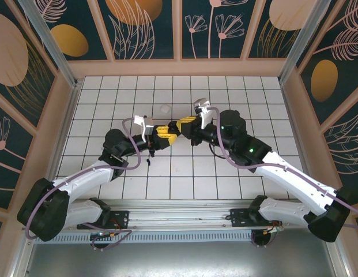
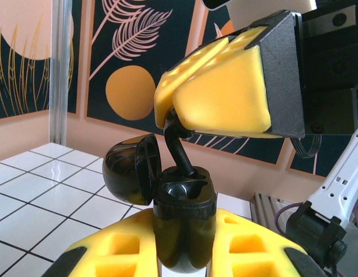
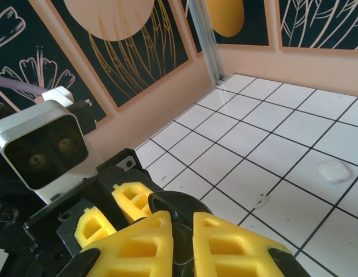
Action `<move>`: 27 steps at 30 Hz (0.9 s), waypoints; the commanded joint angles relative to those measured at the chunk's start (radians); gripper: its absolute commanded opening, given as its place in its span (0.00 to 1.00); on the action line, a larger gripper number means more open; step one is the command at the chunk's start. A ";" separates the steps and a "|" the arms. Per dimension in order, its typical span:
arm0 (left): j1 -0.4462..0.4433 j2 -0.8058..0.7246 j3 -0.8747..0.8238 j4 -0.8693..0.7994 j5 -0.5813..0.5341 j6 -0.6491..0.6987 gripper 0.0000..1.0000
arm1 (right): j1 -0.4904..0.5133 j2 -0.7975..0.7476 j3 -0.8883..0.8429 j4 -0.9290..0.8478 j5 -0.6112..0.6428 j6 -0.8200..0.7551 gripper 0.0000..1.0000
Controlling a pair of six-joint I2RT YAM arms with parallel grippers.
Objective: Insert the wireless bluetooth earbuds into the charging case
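My left gripper is shut on the black charging case, held upright above the tiled floor. Its round lid is swung open to the left. Right above it, my right gripper is shut on a black earbud. The earbud's stem slants down into the case's far socket, while the near socket looks hollow. In the right wrist view the open lid shows just beyond my yellow fingertips, with the left gripper's fingers behind it.
A rounded white lump lies on the white tiles beyond the grippers. A tiny whitish bit sits on a tile nearer to them. Patterned walls enclose the floor on three sides.
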 commanded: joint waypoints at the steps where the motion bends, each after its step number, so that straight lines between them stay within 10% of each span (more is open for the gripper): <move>1: 0.000 -0.023 -0.024 0.162 -0.010 0.005 0.00 | 0.006 -0.024 -0.024 0.037 -0.024 0.018 0.12; 27: -0.002 -0.077 -0.039 0.048 -0.089 0.201 0.00 | 0.029 0.020 0.012 0.064 -0.014 -0.086 0.10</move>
